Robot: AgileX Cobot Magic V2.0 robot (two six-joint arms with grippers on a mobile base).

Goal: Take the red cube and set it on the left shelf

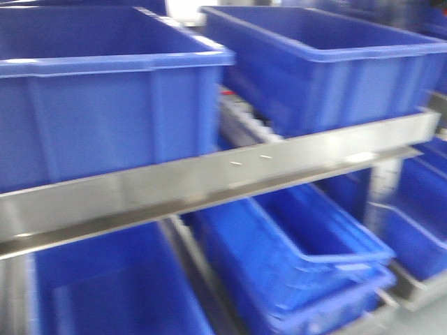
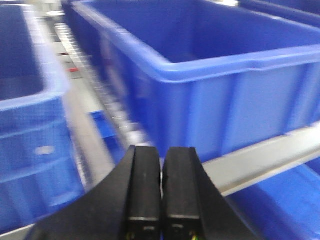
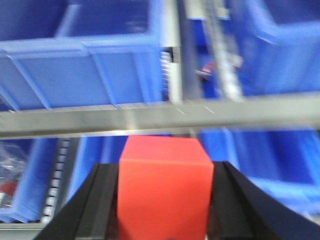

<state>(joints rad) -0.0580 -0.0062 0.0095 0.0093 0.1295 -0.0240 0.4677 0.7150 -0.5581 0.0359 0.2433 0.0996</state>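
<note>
A large blue bin [image 1: 98, 112] sits beside a second blue bin [image 1: 335, 70], nested blue crates [image 1: 314, 269] lower down

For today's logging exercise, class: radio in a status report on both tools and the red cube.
Left tool shut, empty. Right tool shut on red cube. Ahead: steel shelf rail, blue bins.

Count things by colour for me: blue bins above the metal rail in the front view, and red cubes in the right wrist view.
blue bins above the metal rail: 2
red cube, held in the right gripper: 1
Total: 3
</note>
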